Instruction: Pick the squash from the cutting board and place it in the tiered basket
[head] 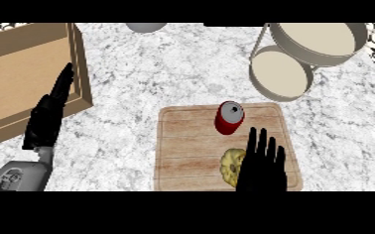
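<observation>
Marble counter, cutting board, squash perhaps against straight-fingered right hand; left hand straight-fingered too.

The left hand is matte black, with long slim fingers, joined at a narrow wrist to a pale grey forearm bearing small dark markings. The right hand is the same black.

Pale yellow squash is lying low on the board — lower centre; two-tier basket is sitting upper right.
</observation>
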